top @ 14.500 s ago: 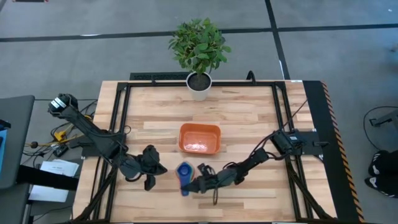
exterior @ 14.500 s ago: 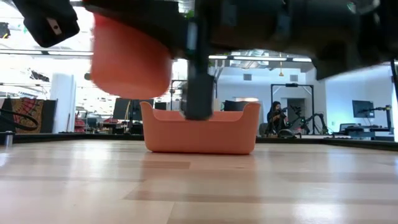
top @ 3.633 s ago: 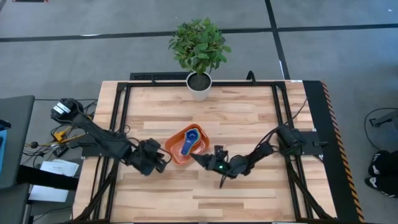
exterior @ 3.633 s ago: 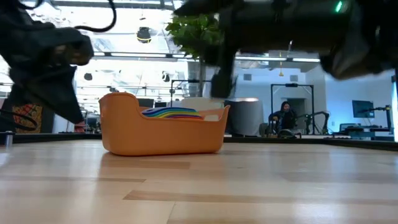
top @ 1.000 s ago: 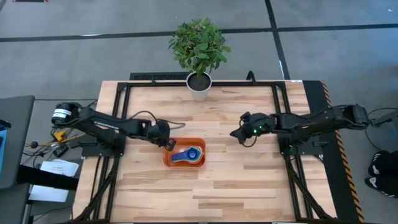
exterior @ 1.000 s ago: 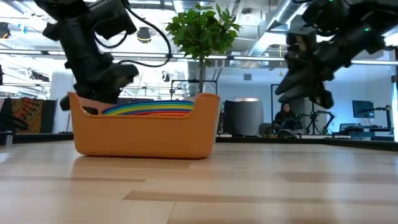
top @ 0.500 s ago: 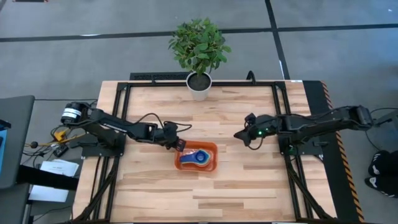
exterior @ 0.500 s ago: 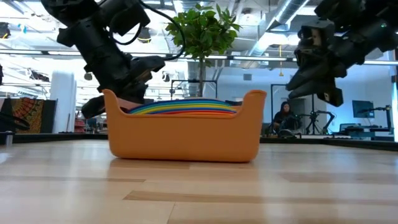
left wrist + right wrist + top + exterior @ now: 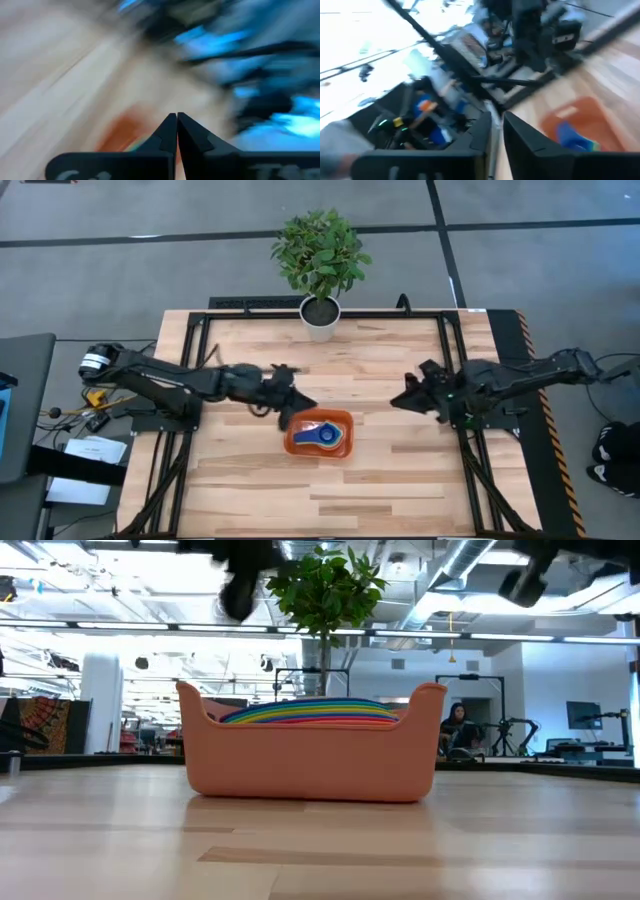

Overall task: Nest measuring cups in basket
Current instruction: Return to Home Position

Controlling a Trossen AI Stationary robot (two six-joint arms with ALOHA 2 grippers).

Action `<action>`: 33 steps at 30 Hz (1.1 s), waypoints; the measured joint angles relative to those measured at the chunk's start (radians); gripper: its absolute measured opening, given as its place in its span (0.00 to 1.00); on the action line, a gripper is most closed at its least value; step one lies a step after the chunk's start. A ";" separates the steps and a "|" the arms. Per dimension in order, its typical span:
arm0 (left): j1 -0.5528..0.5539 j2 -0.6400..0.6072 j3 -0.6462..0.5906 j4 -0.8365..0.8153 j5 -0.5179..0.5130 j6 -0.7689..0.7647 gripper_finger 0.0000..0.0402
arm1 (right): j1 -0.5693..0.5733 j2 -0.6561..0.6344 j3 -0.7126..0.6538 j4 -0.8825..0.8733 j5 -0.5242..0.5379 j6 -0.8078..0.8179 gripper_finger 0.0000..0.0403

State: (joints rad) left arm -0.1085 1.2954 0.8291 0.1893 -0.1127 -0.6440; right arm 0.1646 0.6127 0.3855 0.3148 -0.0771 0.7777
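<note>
On your left gripper (image 9: pixel 176 119) the two fingers (image 9: pixel 162 142) are pressed tip to tip with nothing between them. On your right gripper (image 9: pixel 496 120) the fingers (image 9: pixel 520 140) stand all but together, only a slit apart, and they too carry nothing. That fits, I judge, a job with nothing left to hold. In the high view the left gripper hangs just off the upper left corner of the basket (image 9: pixel 346 420), near it but, as far as you can tell from above, not touching. The right one sits well apart toward the right of the frame, over the bare table (image 9: pixel 380 480). The basket lies just below the picture's middle, and the measuring cups (image 9: pixel 322 435) rest inside it, a blue one on top. The low view shows their rims as one tight rainbow stack lower than the basket's end walls, so they look properly nested. The white plant pot (image 9: pixel 320 318) stands well clear at top centre. What remains for you, by my reading, is parking both arms.
</note>
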 joint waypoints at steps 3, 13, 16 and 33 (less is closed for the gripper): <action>-0.001 -0.006 0.001 0.343 0.203 0.173 0.00 | 0.019 -0.009 -0.001 0.079 -0.068 -0.008 0.11; 0.002 -0.001 0.000 0.625 0.329 0.224 0.00 | 0.106 0.079 0.030 0.425 -0.161 -0.012 0.07; 0.002 -0.001 0.000 0.631 0.345 0.242 0.00 | 0.102 0.113 0.053 0.423 -0.160 -0.026 0.06; 0.159 -0.269 0.001 0.038 0.258 0.568 0.00 | 0.042 -0.032 0.061 0.031 -0.048 -0.444 0.02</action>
State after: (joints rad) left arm 0.0504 1.0264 0.8297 0.2271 0.1452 -0.0758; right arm 0.2066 0.5802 0.4461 0.3461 -0.1254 0.3336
